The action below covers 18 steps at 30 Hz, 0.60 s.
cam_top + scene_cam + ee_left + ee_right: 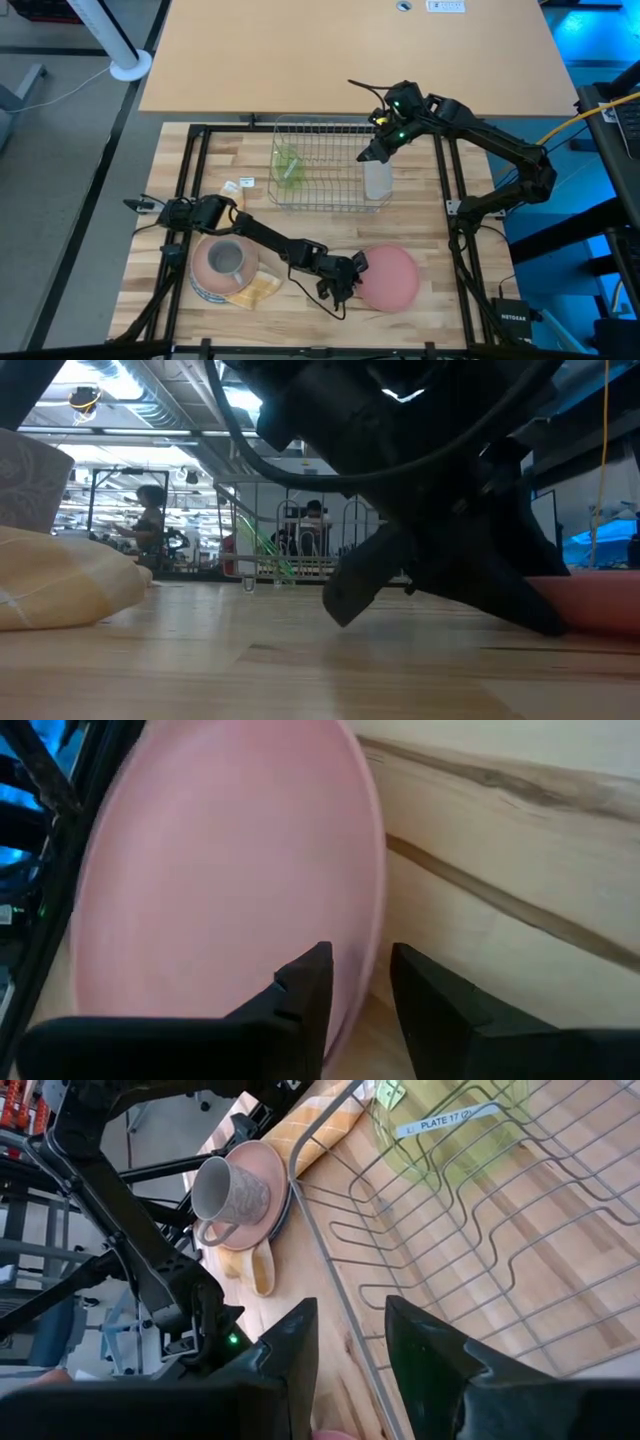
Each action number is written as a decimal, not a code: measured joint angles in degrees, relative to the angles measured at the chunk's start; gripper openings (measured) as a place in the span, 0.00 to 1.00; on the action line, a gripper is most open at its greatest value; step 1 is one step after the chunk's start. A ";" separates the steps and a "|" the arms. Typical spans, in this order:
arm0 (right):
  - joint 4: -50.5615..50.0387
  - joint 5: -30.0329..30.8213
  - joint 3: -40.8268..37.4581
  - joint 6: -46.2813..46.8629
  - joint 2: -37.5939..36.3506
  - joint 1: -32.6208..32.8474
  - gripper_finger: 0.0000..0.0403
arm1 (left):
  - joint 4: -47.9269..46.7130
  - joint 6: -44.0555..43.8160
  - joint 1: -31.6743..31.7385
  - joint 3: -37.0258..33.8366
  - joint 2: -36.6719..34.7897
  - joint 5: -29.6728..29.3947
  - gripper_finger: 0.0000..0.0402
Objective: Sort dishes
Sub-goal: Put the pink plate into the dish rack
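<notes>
you have the wooden table [420,250] under everything, and on it, toward the back, the silver wire rack [325,165], the biggest thing there. a green translucent plate [288,167] stands on edge in the rack's left part; in the right wrist view its label [445,1120] reads "plate 17 (2)".

your right arm reaches in from the right, with the right gripper [371,152] over the rack's right end. its fingers [285,1342] sit a little apart with one rack wire running between them, but you cannot tell from these views whether they pinch the wire or only straddle it. something pale sits in the rack's right end, well below that gripper, too blurred to name.

the large pink plate [390,277] lies flat near the front edge, right of centre. your left gripper [346,280] is at that plate's left rim: one finger [300,995] rests over the plate's face and the other outside the rim, so the jaws straddle the edge with a gap showing; a firm clamp cannot be confirmed.

at front left, a second pink plate [205,262] sits on a blue-rimmed plate [203,291], partly over the yellow-tan cloth [258,290]. the small grey mug [229,259] stands on that pink plate.
</notes>
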 joint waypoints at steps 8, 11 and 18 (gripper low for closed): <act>0.38 0.00 0.00 -0.20 0.00 0.00 0.30 | 0.46 -0.46 -0.38 -0.02 -0.11 -3.07 0.02; 1.63 0.00 0.00 -0.46 -0.24 -0.02 0.30 | 0.04 -2.04 -0.59 -0.02 -0.68 -3.19 0.03; 5.51 -1.31 3.39 -2.05 -2.48 -0.05 0.30 | -0.61 -14.62 -0.76 -0.07 -3.25 -2.60 0.01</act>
